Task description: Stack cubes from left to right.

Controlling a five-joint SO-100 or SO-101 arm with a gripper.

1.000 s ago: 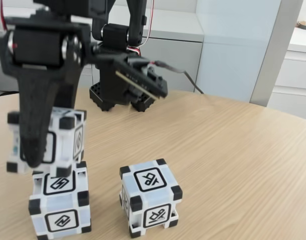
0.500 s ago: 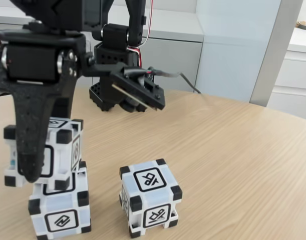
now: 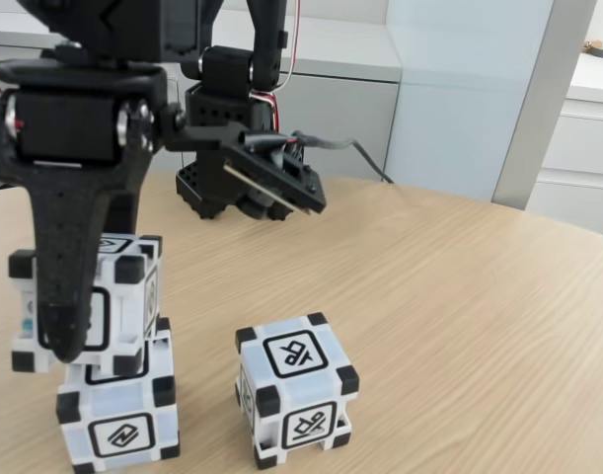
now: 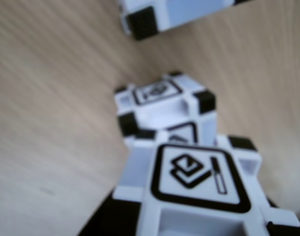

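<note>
My gripper is shut on a white cube with black corners at the left of the fixed view; its black front finger covers the cube's near face. The held cube sits on or just above a second cube, shifted a little left of it; I cannot tell whether they touch. A third cube stands alone on the table to the right. In the wrist view the held cube fills the bottom, the second cube lies beyond it and the third cube is at the top edge.
The arm's black base and a cable stand at the back of the round wooden table. White cabinets rise behind the table's far edge. Bare wood stretches to the right of the cubes.
The gripper has come down with the held cube and drifted slightly left onto the lower cube. In the last half second it has barely moved.
</note>
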